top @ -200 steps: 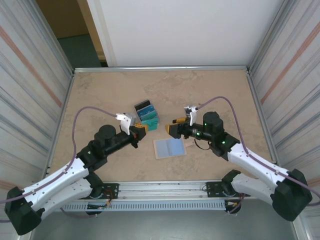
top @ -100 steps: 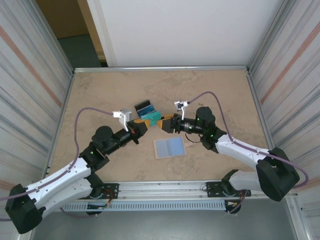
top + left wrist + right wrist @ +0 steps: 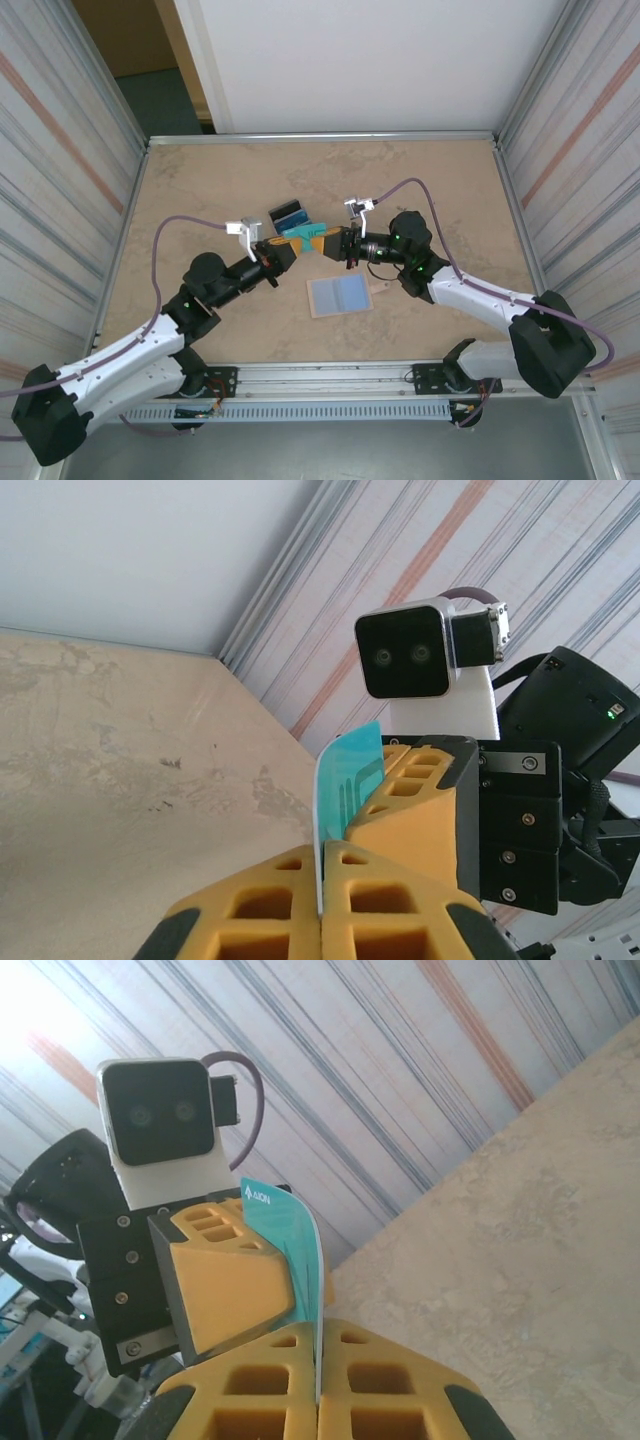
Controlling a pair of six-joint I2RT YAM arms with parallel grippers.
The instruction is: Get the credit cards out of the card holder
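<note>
A teal credit card (image 3: 307,234) is held above the table between my two grippers, which meet tip to tip. My left gripper (image 3: 290,248) is shut on one edge of it. My right gripper (image 3: 325,243) is shut on the opposite edge. In the left wrist view the teal card (image 3: 350,780) stands upright out of my closed left gripper (image 3: 322,855). In the right wrist view it (image 3: 290,1240) rises from my closed right gripper (image 3: 318,1335). More blue and black cards (image 3: 288,214) lie fanned just behind. The card holder (image 3: 340,295) lies open on the table, pale blue-grey faces up.
Metal rails border the beige table (image 3: 200,190) on all sides, with striped walls left and right. The right arm's wrist camera (image 3: 415,655) faces the left wrist view. The left arm's wrist camera (image 3: 160,1125) faces the right wrist view.
The right arm swung left toward the left gripper and shut on the teal card. The left gripper rose slightly with the card. The card holder stayed where it was.
</note>
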